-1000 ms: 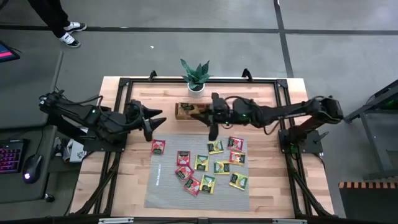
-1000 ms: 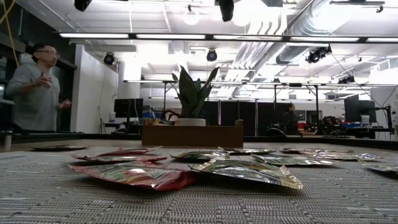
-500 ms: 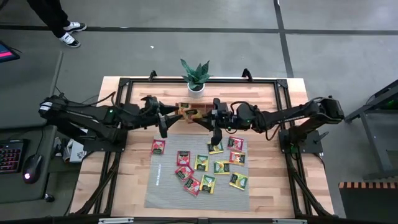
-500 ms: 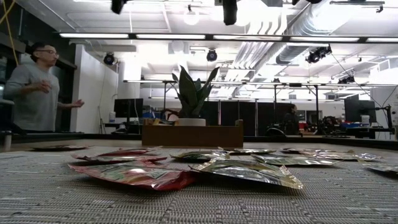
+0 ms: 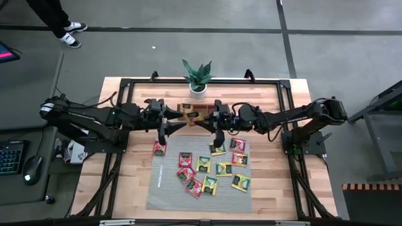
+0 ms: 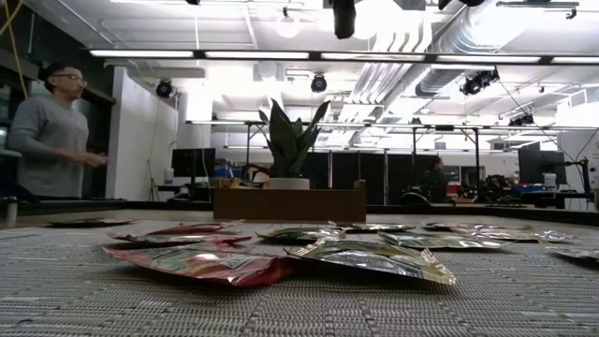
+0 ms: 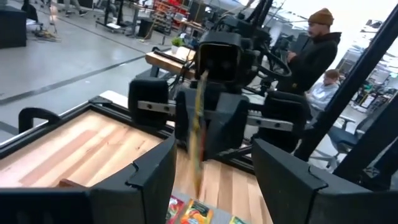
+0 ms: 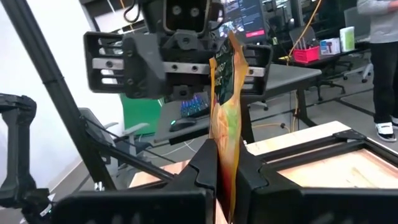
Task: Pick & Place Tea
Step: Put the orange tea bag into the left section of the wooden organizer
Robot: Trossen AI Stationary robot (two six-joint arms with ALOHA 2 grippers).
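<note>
Several red, yellow and green tea sachets point(image 5: 207, 166) lie flat on the grey ribbed mat point(image 5: 164, 188). One yellow-green tea sachet point(image 8: 225, 93) is held up over the table's far middle, with my right gripper point(image 5: 202, 119) shut on it. My left gripper point(image 5: 179, 121) stands open and level, facing the right gripper. In the left wrist view that sachet point(image 7: 198, 130) shows edge-on beyond my left gripper's point(image 7: 211, 152) spread fingers; whether it reaches between them I cannot tell. The brown wooden tray point(image 5: 187, 110) sits just behind both grippers. My right gripper pinches one end of the sachet point(image 8: 224, 146) between its two fingers. The fingers come level from the table's right. The sachet sticks out past the fingertips toward my left gripper, standing on edge and lifted clear of the table.
A potted plant point(image 5: 197, 75) stands at the far edge behind the tray point(image 6: 290, 203). A red sachet point(image 5: 159, 148) lies on the mat near its far left corner. A black frame point(image 5: 125, 85) rims the table. A person point(image 6: 51, 131) stands beyond the table's left.
My left gripper has gone toward the table's right, up to the right gripper, and has tipped from slanting down to level, facing the held sachet. Its fingers have stayed apart. My right gripper and its sachet have kept their place.
</note>
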